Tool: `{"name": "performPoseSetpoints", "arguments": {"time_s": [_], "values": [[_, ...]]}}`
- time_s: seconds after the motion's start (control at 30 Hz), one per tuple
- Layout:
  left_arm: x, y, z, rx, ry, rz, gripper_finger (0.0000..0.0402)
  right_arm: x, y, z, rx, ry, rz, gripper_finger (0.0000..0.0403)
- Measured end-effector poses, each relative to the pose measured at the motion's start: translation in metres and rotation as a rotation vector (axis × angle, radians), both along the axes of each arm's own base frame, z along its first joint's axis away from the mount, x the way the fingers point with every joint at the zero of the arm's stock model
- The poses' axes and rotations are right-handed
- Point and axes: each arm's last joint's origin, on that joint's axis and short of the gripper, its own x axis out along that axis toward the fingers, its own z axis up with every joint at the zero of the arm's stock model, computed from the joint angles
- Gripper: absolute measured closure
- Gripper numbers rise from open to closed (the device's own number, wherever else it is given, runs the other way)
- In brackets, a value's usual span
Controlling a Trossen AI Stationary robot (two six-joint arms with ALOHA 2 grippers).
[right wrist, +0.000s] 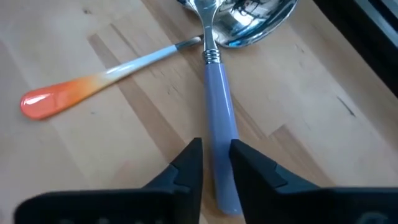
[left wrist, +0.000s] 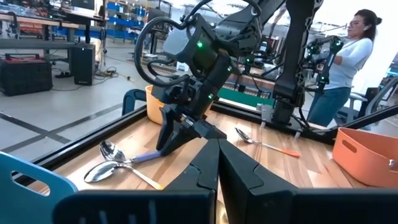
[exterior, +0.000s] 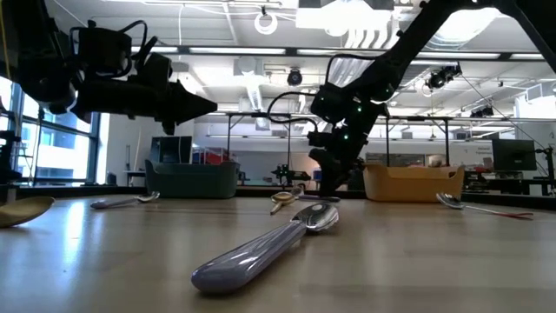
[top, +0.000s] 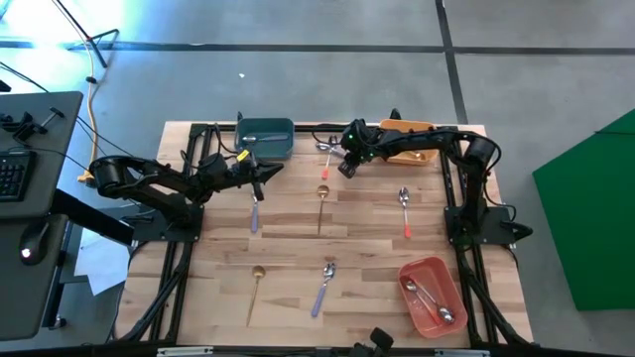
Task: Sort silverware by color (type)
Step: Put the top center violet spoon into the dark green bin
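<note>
Overhead, table-level and two wrist cameras share the table (top: 288, 233).

This is a robotics lab or workshop in an open industrial hall. The pale wooden-plank surface (top: 298, 233) sits on a black metal frame over a polished grey concrete floor (top: 298, 79). Beyond the right arm's fingers, the low view shows a high ceiling with white ducts and fluorescent strip lights (exterior: 261, 52) and rows of further benches. Past the left arm's fingers stand blue storage racks (left wrist: 124, 15), a black equipment case (left wrist: 25, 71) on the floor, and a person in a light shirt (left wrist: 348, 62) working at another rig. Off to the left arm's side, a dark desk with a keyboard (top: 12, 174) and mouse (top: 35, 238) adjoins the surface, and a green panel (top: 585, 218) lies opposite.
</note>
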Motion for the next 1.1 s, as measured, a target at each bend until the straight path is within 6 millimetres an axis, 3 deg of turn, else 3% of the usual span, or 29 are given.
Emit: {"name": "performPoseSetpoints", "arguments": {"time_s": [0.27,0.63,0.8,0.93,1.1], "values": [[0.0,0.0,0.0,0.002,-0.003,0.0,0.0401,0.006,0.006,0.014,0.062,0.091,0.027,0.0399],[0.0,0.0,0.0,0.002,-0.003,0.0,0.0401,0.024,0.005,0.051,0.052,0.084,0.071,0.0403],[0.0,0.0,0.0,0.002,-0.003,0.0,0.0401,0.025,0.007,0.053,0.066,0.089,0.059,0.0401],[0.0,0.0,0.0,0.002,-0.003,0.0,0.0401,0.023,0.008,0.047,0.039,0.105,0.031,0.037],[0.0,0.0,0.0,0.001,-0.004,0.001,0.0401,0.019,0.009,0.036,0.03,0.097,0.015,0.0295]]}}
